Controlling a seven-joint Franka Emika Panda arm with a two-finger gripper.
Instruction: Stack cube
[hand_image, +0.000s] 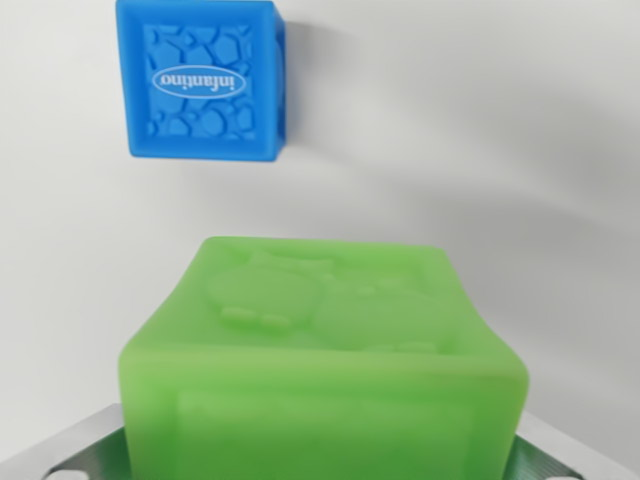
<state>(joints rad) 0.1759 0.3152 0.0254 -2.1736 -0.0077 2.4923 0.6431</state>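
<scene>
At the wrist view's left, near the bottom corner, a ribbed grey metal finger (85, 445) of the gripper (322, 455) shows as a wedge beside the green cube (325, 370). Above it, in the upper left, a blue cube (203, 78) rests on the plain white surface (480, 150); its top face carries a raised pebble pattern and a white oval label that reads upside down here, and it casts a soft shadow to its right. It sits well apart from the green cube, with bare white surface between them. The green cube fills the lower middle of the view, close to the camera and slightly blurred, its top face embossed with rounded shapes too soft to make out. At the wrist view's right, a second grey finger edge appears at the bottom corner, so the cube sits between the two fingers, which seem pressed against its sides. Whether the green cube touches the surface or hangs above it cannot be told.
</scene>
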